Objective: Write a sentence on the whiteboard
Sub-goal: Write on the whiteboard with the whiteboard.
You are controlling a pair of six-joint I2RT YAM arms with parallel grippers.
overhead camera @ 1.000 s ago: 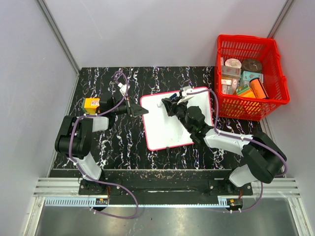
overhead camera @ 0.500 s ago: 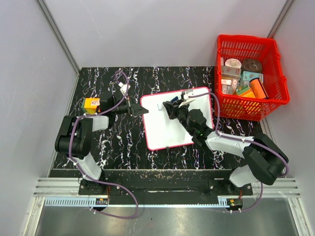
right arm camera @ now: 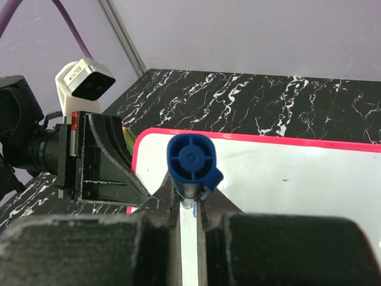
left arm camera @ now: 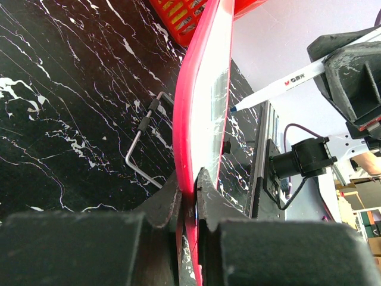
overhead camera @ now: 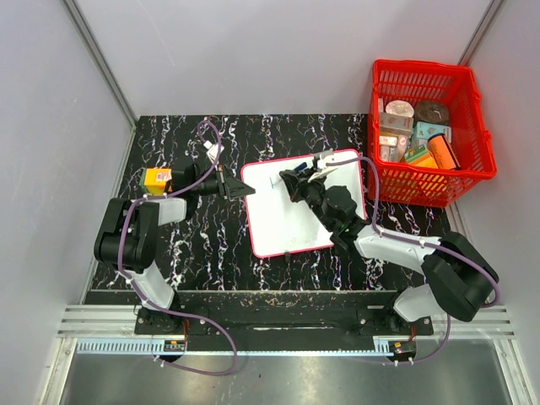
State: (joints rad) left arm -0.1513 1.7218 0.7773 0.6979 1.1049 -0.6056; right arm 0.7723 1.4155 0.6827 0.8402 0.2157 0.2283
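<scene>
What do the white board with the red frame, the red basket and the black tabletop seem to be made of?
White board with red frame: glossy coated panel, probably plastic-rimmed; it mirrors light in the left wrist view. Red lattice basket: moulded plastic, likely. Black white-veined tabletop: marble-look, perhaps laminate.

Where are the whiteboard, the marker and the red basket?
whiteboard [overhead camera: 287, 228]: top external view, bare lower middle of its surface.
marker [right arm camera: 189, 158]: right wrist view, blue end cap.
red basket [overhead camera: 420, 64]: top external view, far rim.

Left tool [overhead camera: 243, 191] clamps the whiteboard [overhead camera: 295, 228] edge, right tool [overhead camera: 291, 182] above it
</scene>
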